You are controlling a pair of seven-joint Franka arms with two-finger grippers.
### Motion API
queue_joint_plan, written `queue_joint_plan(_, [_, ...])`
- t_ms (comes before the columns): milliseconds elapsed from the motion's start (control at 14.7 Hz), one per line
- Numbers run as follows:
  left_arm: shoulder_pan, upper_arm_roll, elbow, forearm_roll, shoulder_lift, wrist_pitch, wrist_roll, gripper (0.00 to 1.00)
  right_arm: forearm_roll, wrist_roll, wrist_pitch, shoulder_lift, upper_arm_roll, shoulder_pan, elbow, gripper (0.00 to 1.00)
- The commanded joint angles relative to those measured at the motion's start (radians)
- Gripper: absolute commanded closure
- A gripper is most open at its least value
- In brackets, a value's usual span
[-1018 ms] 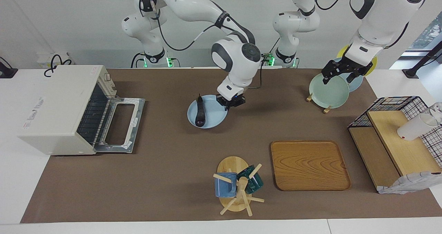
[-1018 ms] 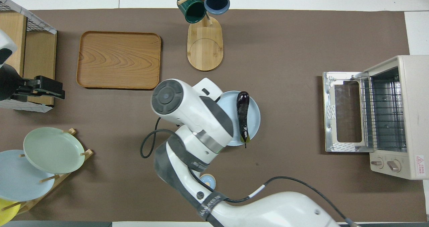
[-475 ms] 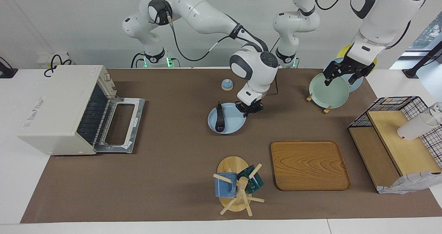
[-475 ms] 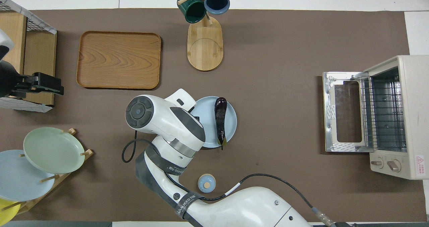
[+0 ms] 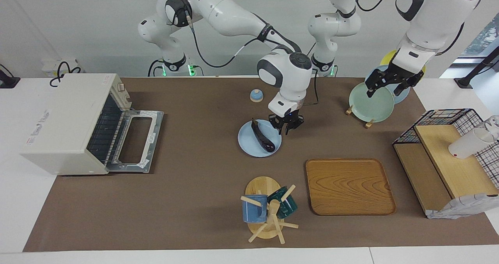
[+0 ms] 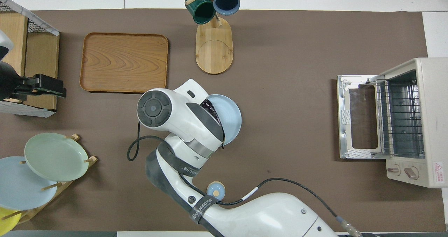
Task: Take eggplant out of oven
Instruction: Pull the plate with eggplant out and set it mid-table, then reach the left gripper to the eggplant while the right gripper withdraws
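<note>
The dark purple eggplant (image 5: 262, 136) lies slantwise on a light blue plate (image 5: 249, 145) in the middle of the table, apart from the oven (image 5: 66, 123). The cream oven stands at the right arm's end with its door (image 5: 136, 139) dropped open and its rack bare. My right gripper (image 5: 287, 126) hangs just above the plate's rim on the side toward the left arm's end, fingers parted and holding nothing. In the overhead view the right arm hides most of the eggplant (image 6: 210, 108). My left gripper (image 5: 386, 85) waits open high up near the wire basket.
A mug tree (image 5: 269, 211) and a wooden tray (image 5: 349, 186) lie farther from the robots than the blue plate. A small blue knobbed lid (image 5: 256, 95) sits nearer the robots. A plate rack (image 5: 356, 114) and a wire basket (image 5: 448, 117) with a wooden shelf stand at the left arm's end.
The right gripper carried the plate with the eggplant toward the left arm's end, then let go of its rim. The eggplant now lies slanted. The left arm barely moved.
</note>
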Motion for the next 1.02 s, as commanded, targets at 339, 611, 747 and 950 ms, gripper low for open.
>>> queue_joint_plan(339, [-0.011, -0.008, -0.011, 0.005, 0.026, 0.046, 0.007, 0.0, -0.119, -0.304, -0.22, -0.22, 0.004, -0.231, -0.262, 1.0])
queue_joint_plan(611, [-0.087, -0.012, -0.011, -0.028, 0.07, 0.085, -0.063, 0.0, -0.242, -0.309, -0.2, -0.288, 0.004, -0.32, -0.453, 1.0])
queue_joint_plan(747, [-0.167, -0.012, -0.011, -0.028, 0.119, 0.14, -0.183, 0.0, -0.244, -0.353, -0.124, -0.303, 0.007, -0.414, -0.53, 1.0])
queue_joint_plan(950, [-0.284, -0.012, -0.016, -0.037, 0.208, 0.253, -0.377, 0.0, -0.265, -0.404, 0.01, -0.337, 0.005, -0.48, -0.669, 1.0])
